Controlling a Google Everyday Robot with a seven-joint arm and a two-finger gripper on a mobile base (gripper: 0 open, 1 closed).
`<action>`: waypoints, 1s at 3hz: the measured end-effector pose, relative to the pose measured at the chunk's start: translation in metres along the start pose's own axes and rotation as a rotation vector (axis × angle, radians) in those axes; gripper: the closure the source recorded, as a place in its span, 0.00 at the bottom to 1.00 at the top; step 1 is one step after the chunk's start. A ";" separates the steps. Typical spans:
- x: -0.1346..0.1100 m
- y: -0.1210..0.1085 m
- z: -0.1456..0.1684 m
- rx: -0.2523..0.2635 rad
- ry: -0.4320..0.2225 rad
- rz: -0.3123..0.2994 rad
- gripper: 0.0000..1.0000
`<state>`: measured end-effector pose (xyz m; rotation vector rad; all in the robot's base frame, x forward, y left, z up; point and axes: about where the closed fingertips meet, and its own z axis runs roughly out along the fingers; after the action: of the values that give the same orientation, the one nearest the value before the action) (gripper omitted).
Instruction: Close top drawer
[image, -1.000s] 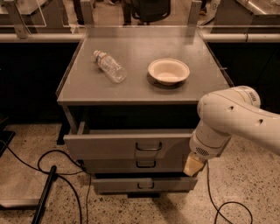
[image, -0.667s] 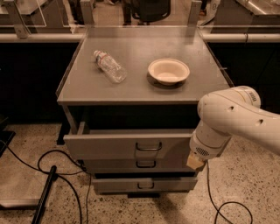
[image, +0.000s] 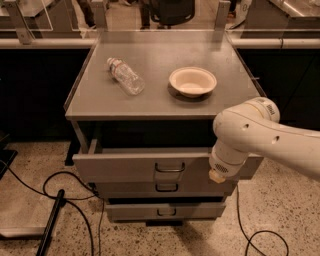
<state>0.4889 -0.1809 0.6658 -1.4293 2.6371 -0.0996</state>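
Observation:
The top drawer (image: 125, 167) of the grey metal cabinet stands pulled out part way, its tall front panel facing me with a small dark loop handle (image: 169, 167). My gripper (image: 217, 175) is at the end of the white arm (image: 250, 135), low against the right end of the drawer's front panel. Most of the gripper is hidden behind the arm's wrist.
A clear plastic bottle (image: 125, 76) lies on the cabinet top (image: 160, 102), with a cream bowl (image: 192, 81) to its right. Two shorter drawers (image: 165, 188) (image: 165, 211) sit below the top one. Black cables (image: 65, 200) run over the floor at left and right.
The end of my arm has stayed at about the same height and shifted slightly left along the drawer front. The drawer looks about as far out as before.

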 end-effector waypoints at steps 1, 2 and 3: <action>-0.013 -0.017 0.005 0.065 0.014 0.002 1.00; -0.024 -0.034 0.006 0.121 0.026 0.004 1.00; -0.030 -0.046 0.011 0.143 0.036 0.019 1.00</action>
<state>0.5450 -0.1808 0.6633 -1.3680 2.6118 -0.3072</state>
